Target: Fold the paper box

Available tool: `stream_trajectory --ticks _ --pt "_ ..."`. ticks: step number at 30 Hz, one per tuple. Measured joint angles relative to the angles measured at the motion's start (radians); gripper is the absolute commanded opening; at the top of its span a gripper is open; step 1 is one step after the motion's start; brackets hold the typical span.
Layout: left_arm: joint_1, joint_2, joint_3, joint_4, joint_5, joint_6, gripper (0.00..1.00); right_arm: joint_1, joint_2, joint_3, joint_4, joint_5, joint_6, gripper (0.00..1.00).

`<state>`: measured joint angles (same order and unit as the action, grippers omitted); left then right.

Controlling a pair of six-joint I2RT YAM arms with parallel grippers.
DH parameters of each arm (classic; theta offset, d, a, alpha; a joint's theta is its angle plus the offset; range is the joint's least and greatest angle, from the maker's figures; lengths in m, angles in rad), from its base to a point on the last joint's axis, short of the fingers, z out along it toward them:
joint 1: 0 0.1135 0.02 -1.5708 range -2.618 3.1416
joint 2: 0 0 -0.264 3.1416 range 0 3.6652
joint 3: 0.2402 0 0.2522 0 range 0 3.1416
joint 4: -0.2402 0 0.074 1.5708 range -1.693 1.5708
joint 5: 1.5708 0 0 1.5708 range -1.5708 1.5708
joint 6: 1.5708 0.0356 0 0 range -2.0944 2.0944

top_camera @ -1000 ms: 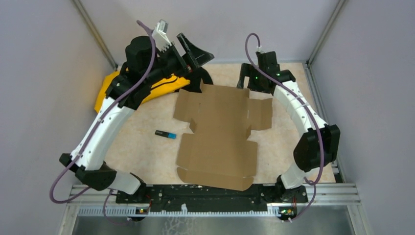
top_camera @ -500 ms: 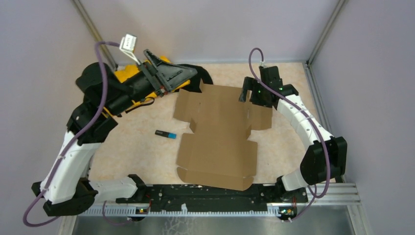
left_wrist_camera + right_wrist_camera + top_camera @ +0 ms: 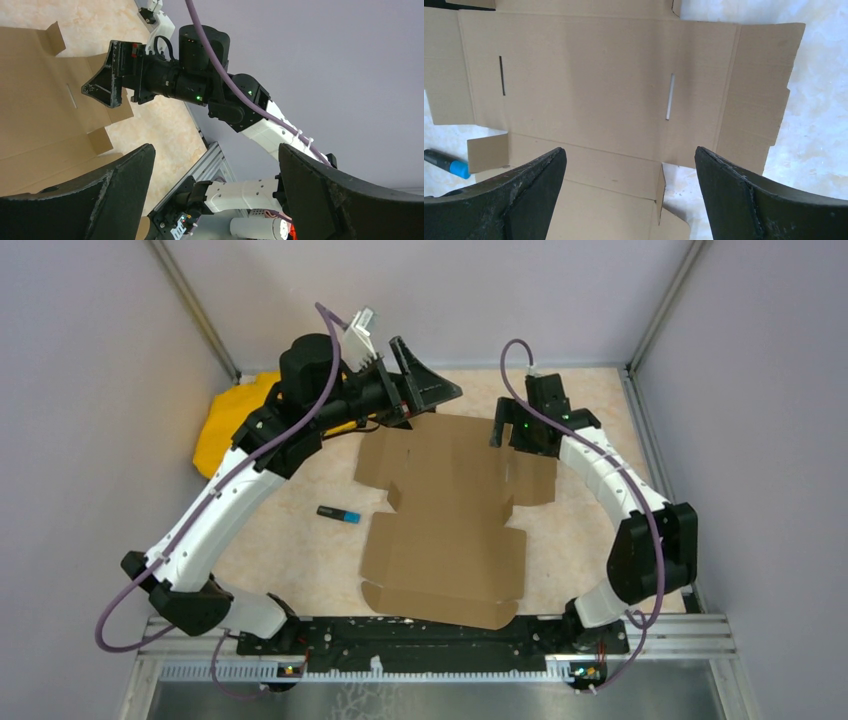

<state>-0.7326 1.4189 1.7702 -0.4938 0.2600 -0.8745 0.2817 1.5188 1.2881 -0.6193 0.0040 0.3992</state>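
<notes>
Brown cardboard is making up the paper box (image 3: 445, 520), which is lying as a flat die-cut sheet in the middle of the table (image 3: 290, 570), its flaps spreading level with the surface instead of standing as walls, so it is enclosing nothing. Part of its far right flap is disappearing under the right gripper (image 3: 517, 435) in the overhead view, and in the right wrist view the near half is being cut off by the frame and by that gripper's own dark fingers (image 3: 524, 200), leaving two narrow slits (image 3: 669, 97) showing in the far panel. A yellow cloth (image 3: 228, 415) in the far left corner is being half hidden by the left arm. A dark marker with a blue end (image 3: 339, 514) is lying on the table left of the sheet, apart from it. The right gripper is hovering over the sheet's far right part with its jaws spread wide and gripping nothing; whether its tips are grazing the cardboard is hard to tell. The left gripper (image 3: 428, 388) is hanging raised by the sheet's far edge, turned sideways toward the right arm, its jaws also gaping wide and touching nothing
</notes>
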Motion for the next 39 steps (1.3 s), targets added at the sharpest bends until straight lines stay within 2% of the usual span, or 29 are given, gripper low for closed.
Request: stream_trajectory --ticks 4,7,11,14,17,28,36,39 --pt "0.019 -0.021 -0.032 0.037 0.002 0.032 0.99 -0.021 0.021 0.003 0.016 -0.005 -0.019 0.98" --pt "0.064 -0.064 -0.114 0.065 -0.008 0.069 0.99 -0.046 0.074 0.045 0.022 -0.032 -0.047 0.95" --pt "0.193 -0.105 -0.303 0.135 0.003 0.126 0.99 -0.068 0.251 0.238 0.036 -0.121 -0.116 0.86" --pt "0.283 -0.089 -0.452 0.178 0.009 0.176 0.99 -0.071 0.365 0.363 0.067 -0.199 -0.175 0.86" --pt "0.310 -0.033 -0.531 0.178 0.002 0.225 0.99 -0.070 0.455 0.457 0.095 -0.285 -0.251 0.86" --pt "0.319 0.103 -0.498 0.167 0.002 0.341 0.99 -0.069 0.689 0.674 0.124 -0.511 -0.542 0.91" --pt "0.330 0.129 -0.486 0.154 0.005 0.376 0.99 -0.069 0.929 1.007 -0.013 -0.586 -0.708 0.91" --pt "0.330 0.148 -0.486 0.154 0.011 0.379 0.99 -0.069 0.993 1.080 -0.058 -0.603 -0.742 0.90"
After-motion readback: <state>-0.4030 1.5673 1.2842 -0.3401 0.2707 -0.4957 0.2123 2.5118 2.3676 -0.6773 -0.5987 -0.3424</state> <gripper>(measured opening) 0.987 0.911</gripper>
